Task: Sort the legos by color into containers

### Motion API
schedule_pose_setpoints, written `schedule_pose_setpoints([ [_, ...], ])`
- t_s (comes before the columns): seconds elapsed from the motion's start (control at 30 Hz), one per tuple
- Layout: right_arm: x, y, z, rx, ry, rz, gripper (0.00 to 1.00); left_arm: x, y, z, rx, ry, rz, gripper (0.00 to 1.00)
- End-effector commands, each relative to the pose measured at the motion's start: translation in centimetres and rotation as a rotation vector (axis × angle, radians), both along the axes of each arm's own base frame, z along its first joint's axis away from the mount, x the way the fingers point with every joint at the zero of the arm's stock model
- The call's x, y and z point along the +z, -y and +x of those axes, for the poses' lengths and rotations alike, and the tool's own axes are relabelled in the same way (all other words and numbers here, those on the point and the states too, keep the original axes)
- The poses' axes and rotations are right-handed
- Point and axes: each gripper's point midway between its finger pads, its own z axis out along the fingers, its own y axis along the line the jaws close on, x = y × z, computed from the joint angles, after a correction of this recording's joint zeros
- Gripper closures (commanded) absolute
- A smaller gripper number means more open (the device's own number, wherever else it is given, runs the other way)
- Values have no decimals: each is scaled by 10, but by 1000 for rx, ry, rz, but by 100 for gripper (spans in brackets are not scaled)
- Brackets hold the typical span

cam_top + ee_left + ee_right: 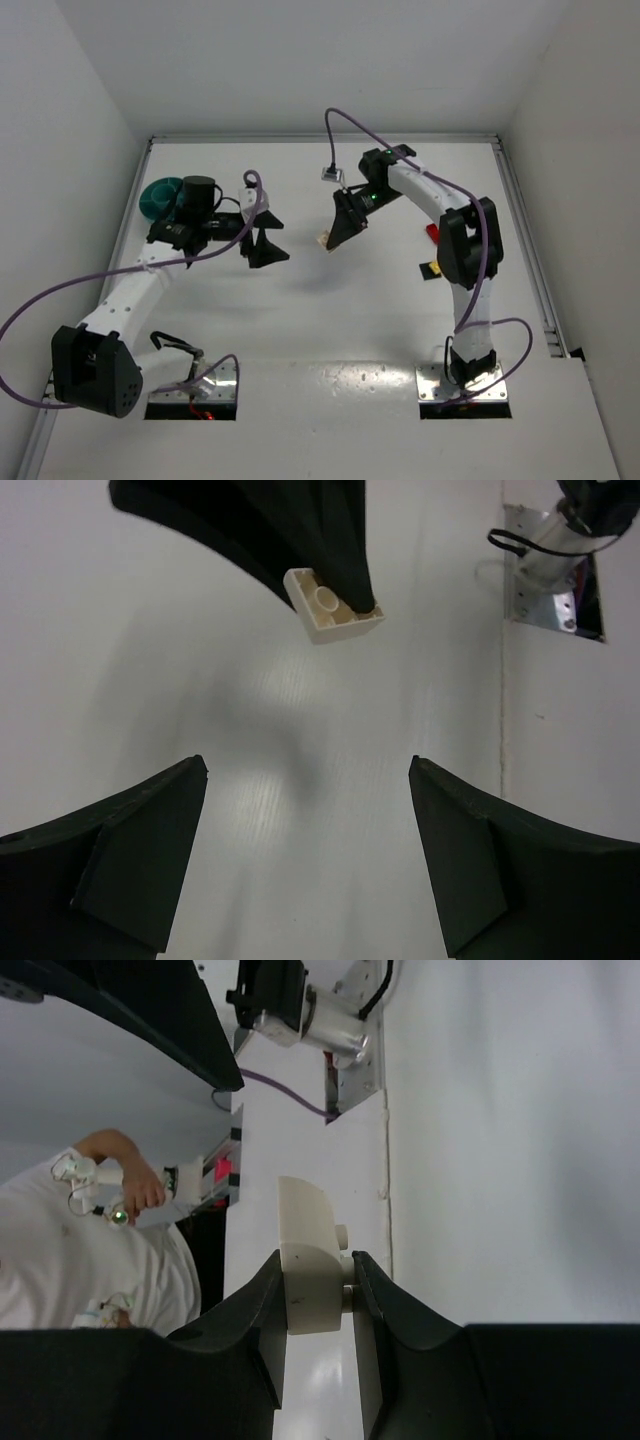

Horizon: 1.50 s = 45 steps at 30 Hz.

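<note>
Brick (305, 1250) between right fingers (400, 1332); bowl (156, 196) behind left arm (132, 290).

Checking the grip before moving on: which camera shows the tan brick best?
Right wrist: the tan brick sits close up, pinched in the right gripper. Left wrist shows its hollow underside, partly covered. Top external shows only a speck.

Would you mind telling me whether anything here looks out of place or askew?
Only the tan brick: it is pinched at the very tips of the right fingers, at an angle, with much of it sticking out. Nothing looks spilled or damaged.
</note>
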Motion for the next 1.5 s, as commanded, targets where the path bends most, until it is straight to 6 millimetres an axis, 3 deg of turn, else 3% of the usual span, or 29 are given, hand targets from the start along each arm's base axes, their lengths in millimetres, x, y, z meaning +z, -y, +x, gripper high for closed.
schedule_pose_setpoints([
  [0.0, 18, -1, -26, 49, 15, 44, 73, 9, 13, -27, -219, 126, -34, 12],
  [0.13, 13, -7, -42, 92, 8, 19, 73, 19, 17, -29, -280, 233, -10, 6],
  [0.33, 10, -15, -62, 144, -11, -11, 73, 9, 29, -34, -333, 287, 88, 6],
  [0.53, 8, -25, -78, 191, -37, -26, 73, -8, 35, -44, -386, 317, 184, 13],
  [0.73, 2, -31, -88, 231, -36, -47, 73, -11, 35, -45, -403, 341, 206, 16],
  [0.93, -2, -36, -92, 251, -42, -51, 73, -3, 39, -47, -415, 363, 207, 18],
  [1.47, -9, -45, -82, 247, -57, -49, 73, -12, 54, -69, -492, 324, 194, 29],
])
